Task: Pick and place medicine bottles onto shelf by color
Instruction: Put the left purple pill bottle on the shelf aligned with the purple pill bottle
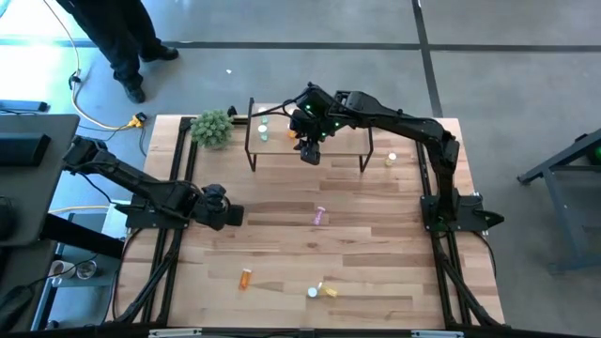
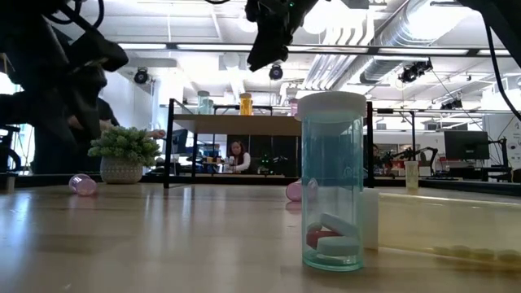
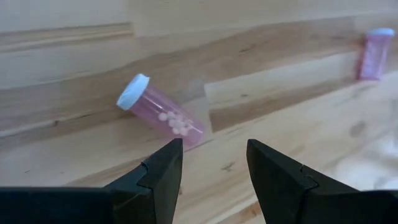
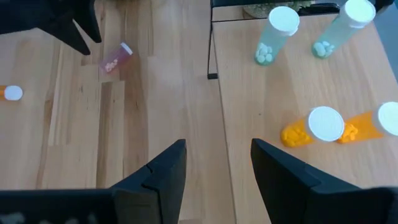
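My right gripper (image 4: 214,171) hangs over the front edge of the shelf (image 4: 292,93), fingers parted with nothing between them. Just ahead of it on the board stand two orange bottles (image 4: 311,127), side by side and close to touching, white caps up. Farther along the board, two green bottles (image 4: 275,34) stand a little apart from each other. From above, my right arm reaches across the table to the shelf (image 1: 343,143), and a yellow bottle (image 1: 391,159) stands on the tabletop just beyond the shelf's right leg.

My left gripper (image 3: 214,168) moves low over the left side of the table (image 1: 282,235), fingers apart and empty. A pink bottle (image 3: 160,115) lies on its side just ahead of those fingers, and a second pink bottle (image 3: 373,53) lies well beyond it. Far from either gripper, near the table's front edge, an orange bottle (image 1: 245,278) and a yellow bottle (image 1: 329,290) lie on the wood.
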`<action>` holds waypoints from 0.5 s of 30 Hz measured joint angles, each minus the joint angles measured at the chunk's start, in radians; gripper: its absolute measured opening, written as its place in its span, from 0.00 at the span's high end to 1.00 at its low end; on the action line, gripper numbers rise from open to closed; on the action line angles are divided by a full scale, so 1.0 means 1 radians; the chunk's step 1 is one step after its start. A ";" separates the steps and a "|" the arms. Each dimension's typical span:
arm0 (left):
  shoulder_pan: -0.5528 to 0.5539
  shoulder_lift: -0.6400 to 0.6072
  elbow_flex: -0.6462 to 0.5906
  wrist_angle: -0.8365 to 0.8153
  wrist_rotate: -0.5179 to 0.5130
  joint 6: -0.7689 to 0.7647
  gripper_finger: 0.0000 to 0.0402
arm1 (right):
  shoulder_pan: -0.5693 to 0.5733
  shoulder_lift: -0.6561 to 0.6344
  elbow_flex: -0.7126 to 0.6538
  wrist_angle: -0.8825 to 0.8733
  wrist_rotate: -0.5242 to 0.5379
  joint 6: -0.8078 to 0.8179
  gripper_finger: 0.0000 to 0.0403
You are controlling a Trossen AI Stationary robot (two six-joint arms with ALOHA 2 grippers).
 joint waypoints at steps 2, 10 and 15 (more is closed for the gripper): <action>-0.004 0.021 0.000 -0.003 -0.002 -0.026 0.58 | 0.001 0.000 0.000 0.000 0.000 -0.003 0.57; -0.004 0.119 0.000 -0.001 -0.001 -0.120 0.58 | 0.001 0.000 0.000 0.000 0.000 -0.003 0.57; -0.004 0.178 0.000 0.019 0.000 -0.162 0.58 | 0.001 0.000 0.000 0.000 0.000 -0.004 0.57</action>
